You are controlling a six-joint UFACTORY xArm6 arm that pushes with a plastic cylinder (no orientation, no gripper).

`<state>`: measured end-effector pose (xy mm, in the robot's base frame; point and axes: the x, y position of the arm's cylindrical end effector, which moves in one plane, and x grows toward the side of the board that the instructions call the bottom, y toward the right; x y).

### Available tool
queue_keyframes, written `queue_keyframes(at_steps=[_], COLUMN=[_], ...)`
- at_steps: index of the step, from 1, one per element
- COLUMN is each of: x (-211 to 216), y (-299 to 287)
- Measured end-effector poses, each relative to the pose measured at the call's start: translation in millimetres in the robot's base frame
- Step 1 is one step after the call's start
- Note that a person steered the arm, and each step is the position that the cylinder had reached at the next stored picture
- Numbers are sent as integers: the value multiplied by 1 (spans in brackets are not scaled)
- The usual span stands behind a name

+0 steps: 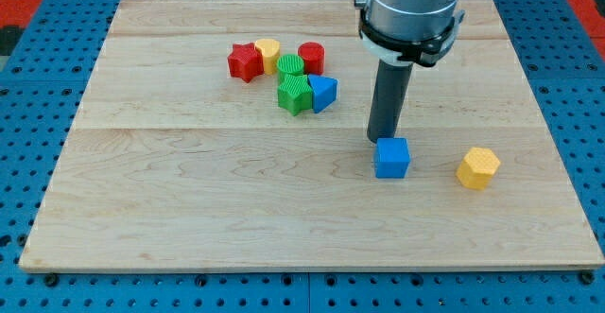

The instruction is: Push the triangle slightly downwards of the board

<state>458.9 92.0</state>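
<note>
My tip (pixel 382 140) touches the top edge of the blue cube (pixel 391 158). The yellow hexagon (pixel 477 168) sits to that cube's right; the blue triangle (pixel 323 93) lies up-left, beside the green blocks (pixel 294 94).

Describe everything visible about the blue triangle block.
The blue triangle is a small, solid-blue wedge-like block, plastic-looking, lying flat on the board. It sits at the right edge of the upper cluster, touching the green block, just below the red cylinder. My tip is apart, lower right, beside the blue cube.
</note>
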Motion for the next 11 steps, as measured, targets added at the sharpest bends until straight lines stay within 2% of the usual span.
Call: queue_keyframes(at_steps=[2,3,4,5,6,8,9,10,11], x=[12,-49,-110,-102,-45,-88,-95,-62,-49], y=[-13,-35,-27,-83,-104,-103,-65,-63,-59])
